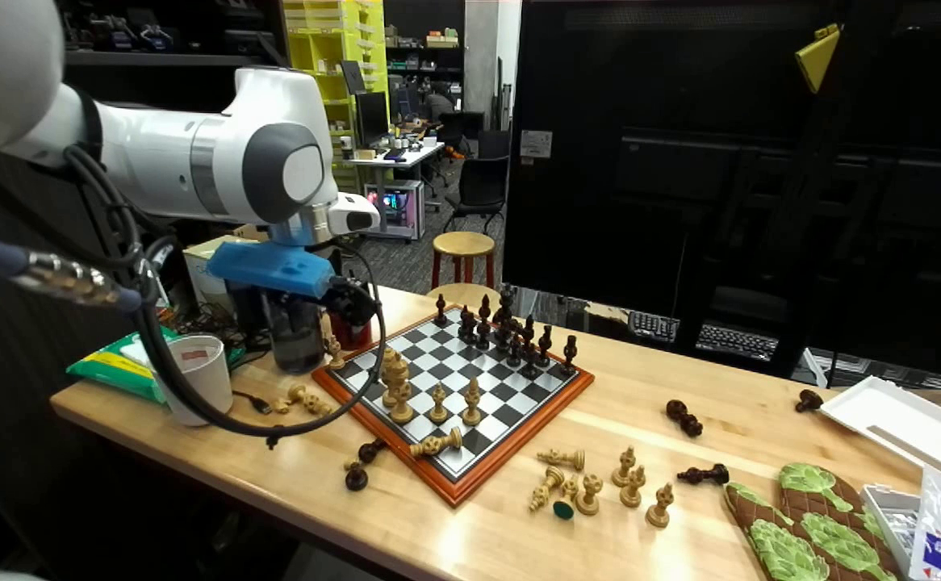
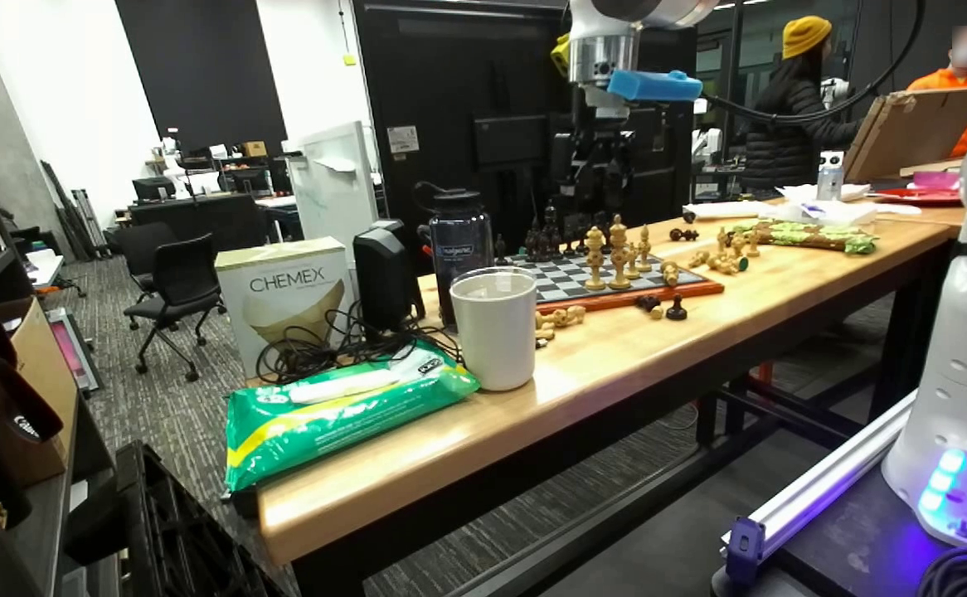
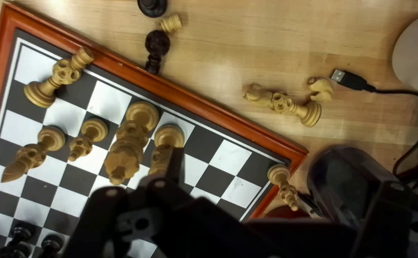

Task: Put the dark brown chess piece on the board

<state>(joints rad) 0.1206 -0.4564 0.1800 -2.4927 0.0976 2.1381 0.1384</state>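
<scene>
The board lies on the table, its reddish-brown frame visible in both exterior views [image 1: 523,436] [image 2: 649,298] and the wrist view [image 3: 194,103]. Several dark brown pieces [image 1: 483,327] stand along its far side. Off the board, a dark brown piece [image 1: 370,450] lies by the near frame edge, also in the wrist view [image 3: 157,43]. A small dark brown piece [image 2: 676,308] stands beside it. More dark brown pieces [image 1: 684,418] [image 1: 703,474] lie to the board's right. My gripper [image 1: 353,303] [image 2: 600,170] [image 3: 280,179] is open and empty, above the board's left corner.
A dark bottle [image 1: 294,335] stands close under my gripper, with a white cup [image 1: 196,379] and green packet [image 2: 351,414] nearby. Tan pieces stand on the board; others [image 1: 587,494] are on the table. A patterned mitt [image 1: 813,516] and white tray [image 1: 906,428] are at right.
</scene>
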